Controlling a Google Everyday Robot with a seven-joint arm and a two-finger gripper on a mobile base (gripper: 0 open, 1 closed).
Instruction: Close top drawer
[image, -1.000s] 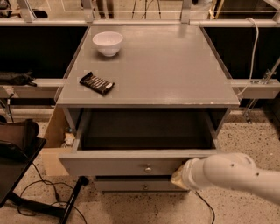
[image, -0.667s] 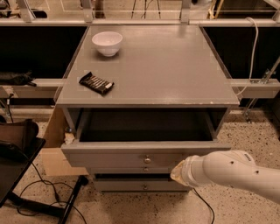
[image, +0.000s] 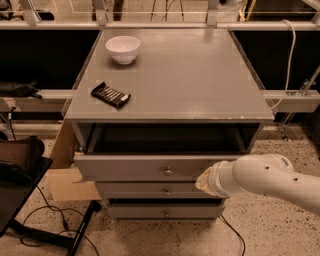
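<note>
The top drawer (image: 135, 167) of the grey cabinet stands partly open, its front panel a short way out from the cabinet body. Its small round metal knob (image: 168, 171) shows mid-front. The drawer's dark inside shows as a narrow strip under the tabletop. My white arm (image: 265, 180) comes in from the right. My gripper (image: 201, 183) is at the arm's tip, right at the drawer front just right of the knob, on the panel's lower edge.
A white bowl (image: 122, 48) and a dark snack bar (image: 110, 95) lie on the cabinet top (image: 200, 75). Two shallower drawers (image: 150, 191) sit below, the bottom one slightly open. A cardboard box (image: 62, 175) and a black case (image: 17, 175) stand to the left. Cables run over the floor.
The top drawer has slid inward toward the cabinet, showing less of its inside. My arm has moved forward and up with the drawer front.
</note>
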